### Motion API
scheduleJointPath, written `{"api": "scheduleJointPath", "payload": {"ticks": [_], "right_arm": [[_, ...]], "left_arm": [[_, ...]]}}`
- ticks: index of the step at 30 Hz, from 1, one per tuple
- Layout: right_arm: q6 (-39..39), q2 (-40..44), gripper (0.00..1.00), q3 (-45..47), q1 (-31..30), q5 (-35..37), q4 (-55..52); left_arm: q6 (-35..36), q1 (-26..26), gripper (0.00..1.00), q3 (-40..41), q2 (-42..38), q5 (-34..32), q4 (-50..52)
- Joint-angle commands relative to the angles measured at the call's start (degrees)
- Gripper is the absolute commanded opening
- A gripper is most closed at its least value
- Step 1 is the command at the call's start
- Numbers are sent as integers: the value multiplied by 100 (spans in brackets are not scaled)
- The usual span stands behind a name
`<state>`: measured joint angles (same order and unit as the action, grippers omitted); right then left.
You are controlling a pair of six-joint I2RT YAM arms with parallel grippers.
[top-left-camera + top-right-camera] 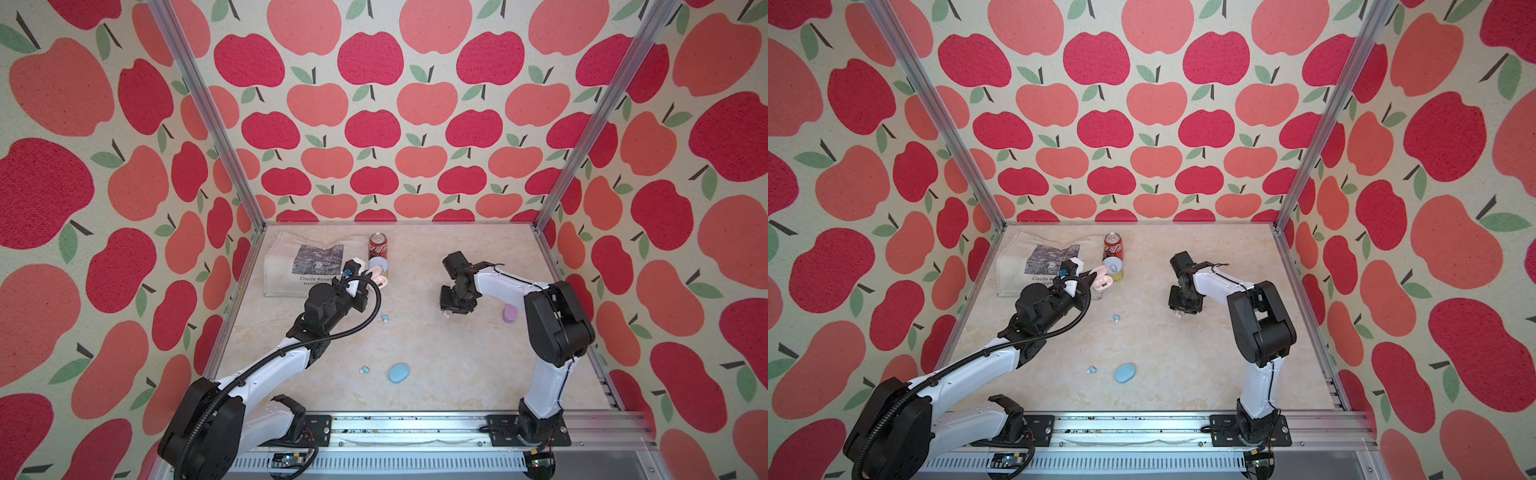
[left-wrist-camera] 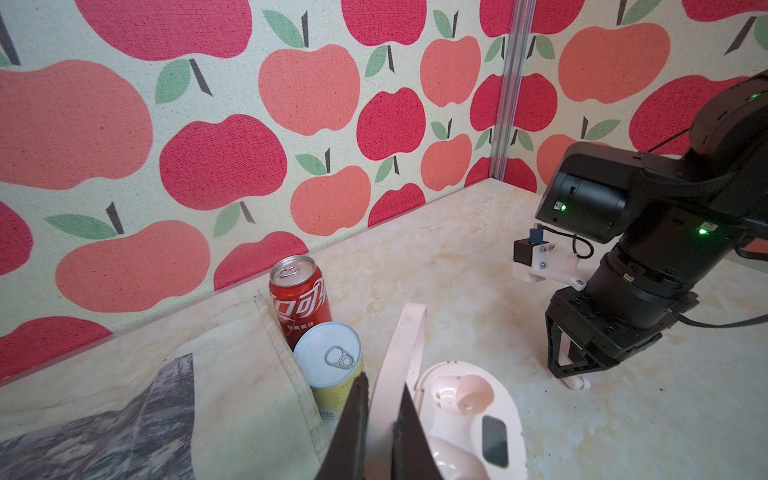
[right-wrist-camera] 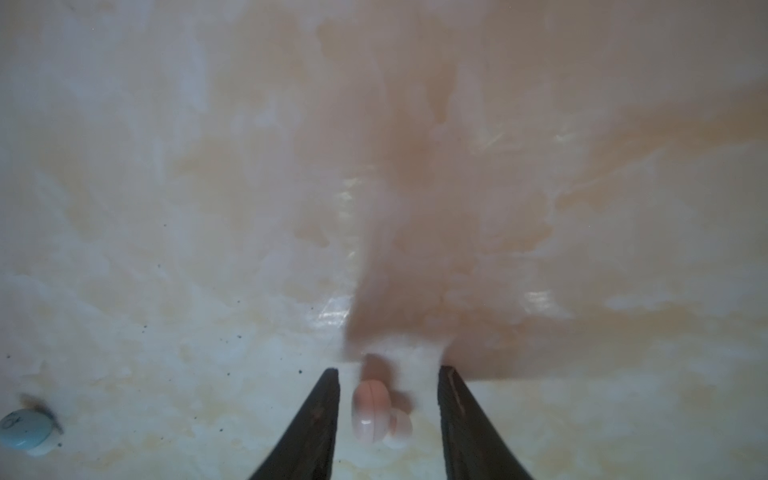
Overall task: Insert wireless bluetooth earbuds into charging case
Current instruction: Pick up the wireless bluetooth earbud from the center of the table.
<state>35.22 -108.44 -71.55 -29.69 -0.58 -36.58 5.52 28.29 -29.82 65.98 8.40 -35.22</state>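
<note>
The pink charging case (image 2: 505, 399) is held open in the air; a pink earbud (image 2: 453, 457) sits in one socket and the other socket is bare. My left gripper (image 2: 384, 382) is shut on the case's raised lid (image 2: 405, 345). A second pink earbud (image 3: 370, 411) lies on the table between the fingers of my right gripper (image 3: 389, 370), which points down, open, with a gap on each side. Both top views show this earbud (image 1: 446, 316) (image 1: 1178, 315) under the right gripper (image 1: 452, 308). Two blue earbuds (image 1: 385, 318) (image 1: 365, 369) lie loose on the table.
A shut blue case (image 1: 399, 372) lies towards the front. A purple case (image 1: 509, 313) lies beside the right arm. A red cola can (image 1: 378, 245), a yellow can with a white lid (image 1: 378, 266) and a printed tote bag (image 1: 307, 266) stand at the back left.
</note>
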Motion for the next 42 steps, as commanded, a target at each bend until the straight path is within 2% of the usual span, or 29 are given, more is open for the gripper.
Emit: {"api": "scheduleJointPath", "payload": {"ticks": [1, 11, 19, 25, 33, 37, 42], "right_arm": [[-487, -119, 41, -234, -127, 1, -247], [-672, -326, 34, -420, -306, 321, -507], [-806, -379, 33, -349, -388, 513, -560], [-802, -397, 18, -376, -406, 510, -553], [-882, -124, 7, -409, -400, 507, -492], [-931, 500, 6, -516, -262, -6, -301], [-993, 1331, 6, -758, 117, -1740, 6]], "left_arm": [[28, -34, 0, -129, -85, 100, 24], [35, -32, 0, -177, -78, 95, 84], [63, -27, 0, -215, -106, 109, 169], [63, -27, 0, -269, -105, 135, 234], [4, -26, 0, -272, -61, 367, 228], [-51, -27, 0, -110, 85, 1029, -206], [-57, 9, 0, -67, 530, 1774, -768]]}}
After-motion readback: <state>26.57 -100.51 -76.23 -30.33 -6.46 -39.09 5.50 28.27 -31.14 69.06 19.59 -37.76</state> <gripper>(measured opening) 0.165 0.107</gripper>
